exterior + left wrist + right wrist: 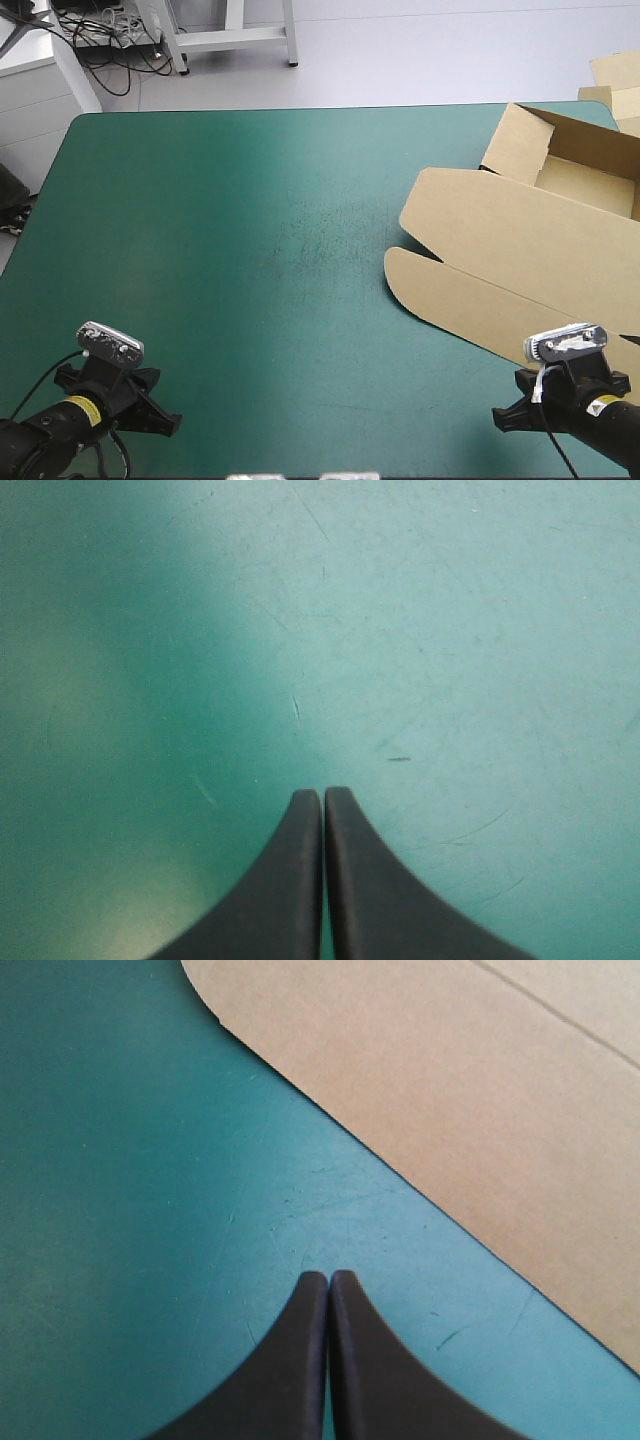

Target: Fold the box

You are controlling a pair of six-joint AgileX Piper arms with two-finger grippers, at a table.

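Note:
The brown box [520, 240] lies at the table's right side as an open tray with its walls raised at the far right and its lid flat toward the near edge. In the right wrist view the lid's edge [450, 1090] runs just ahead of my right gripper [328, 1278], which is shut and empty over the teal-green cover. My right gripper [570, 395] sits near the front right, close to the lid's near edge. My left gripper [110, 385] rests at the front left, far from the box; its fingers [322, 796] are shut on nothing over bare cover.
More brown board [615, 85] shows beyond the table's far right corner. The teal-green cover [250, 250] stretches bare across the left and middle of the table.

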